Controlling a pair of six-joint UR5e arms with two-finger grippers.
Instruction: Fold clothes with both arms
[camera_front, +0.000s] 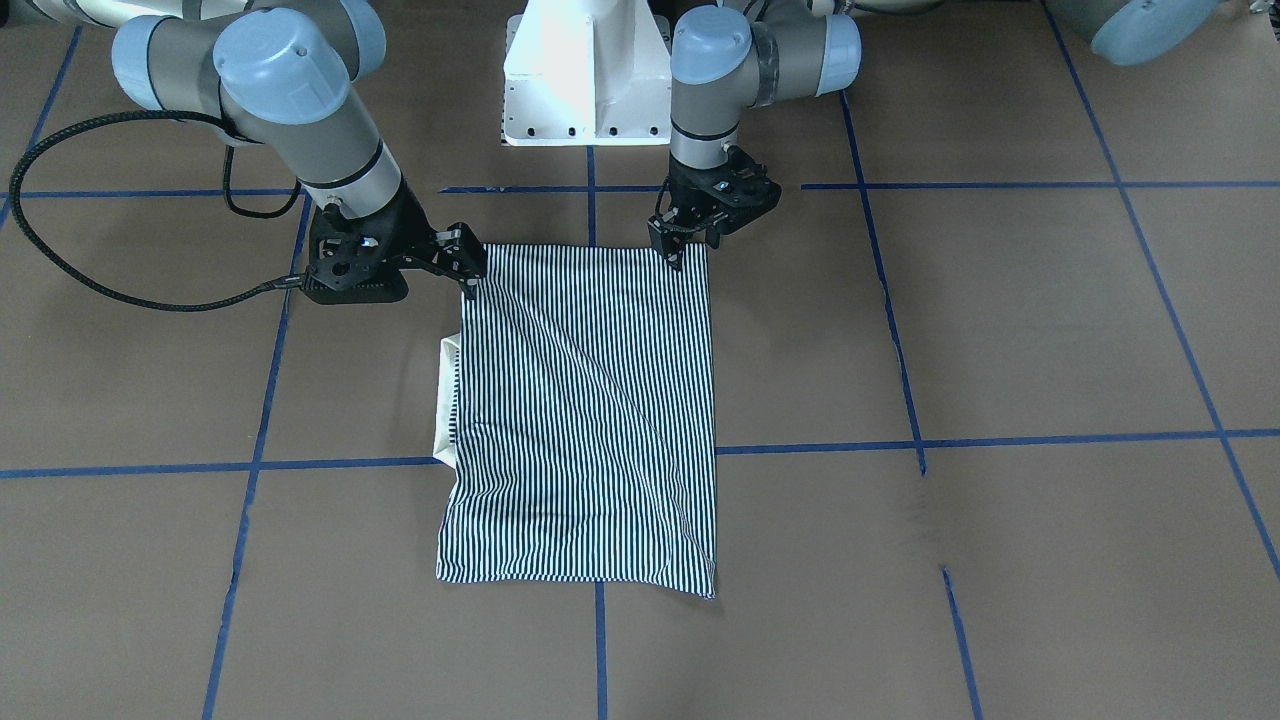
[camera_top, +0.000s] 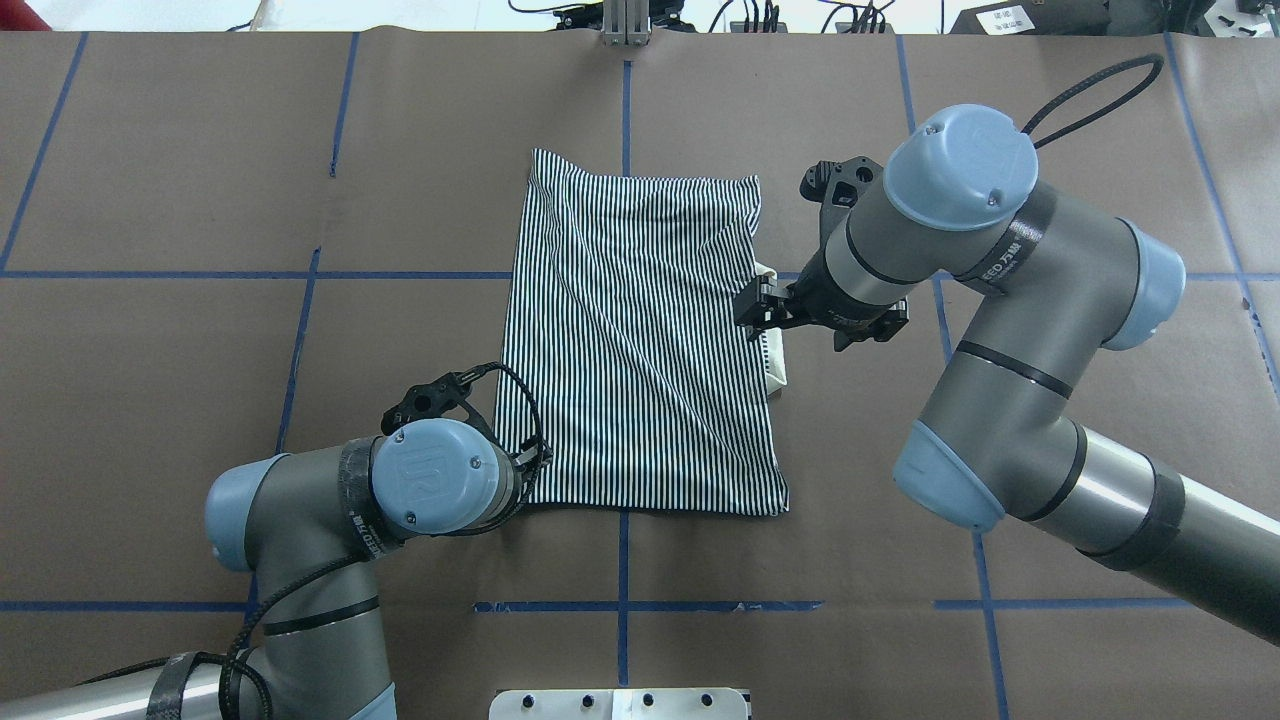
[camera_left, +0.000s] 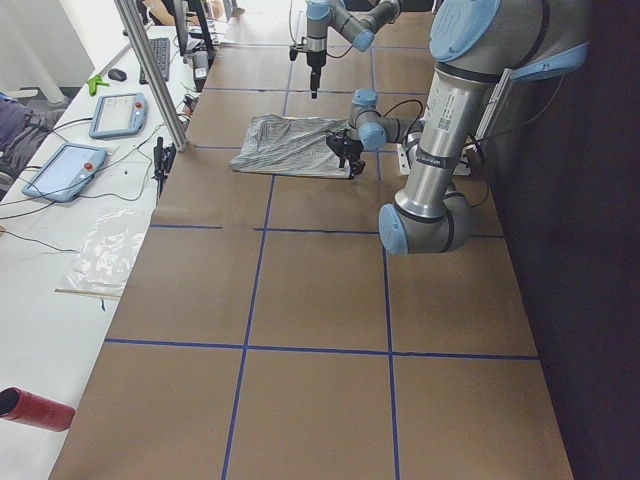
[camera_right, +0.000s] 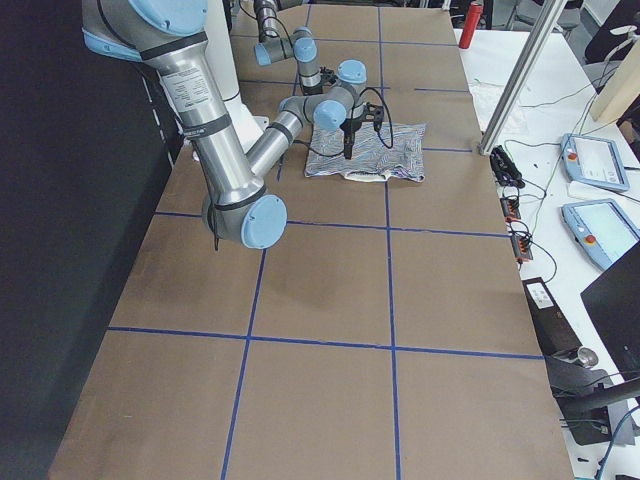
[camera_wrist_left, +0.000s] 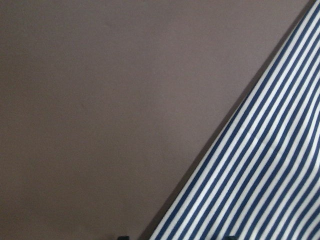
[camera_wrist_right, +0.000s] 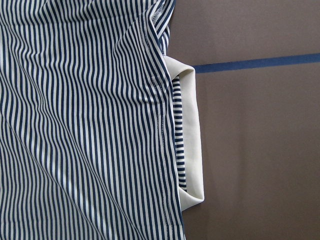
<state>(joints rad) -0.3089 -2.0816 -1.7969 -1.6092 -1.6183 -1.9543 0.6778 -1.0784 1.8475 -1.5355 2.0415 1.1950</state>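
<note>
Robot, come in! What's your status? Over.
Left gripper at near corner of shirt, right gripper over collar edge; grip unclear. Shirt folded flat on table. Nothing in the way.

My bench (camera_front: 1040, 320) is brown, gridded with blue tape (camera_front: 1050, 438); beside it a white table (camera_left: 40, 330) carries two tablets (camera_left: 64, 172).

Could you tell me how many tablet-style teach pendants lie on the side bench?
2. Both lie on the white side bench: the far pendant beside a metal post, the near pendant closer to the left-side camera. Others may be out of frame.
</note>
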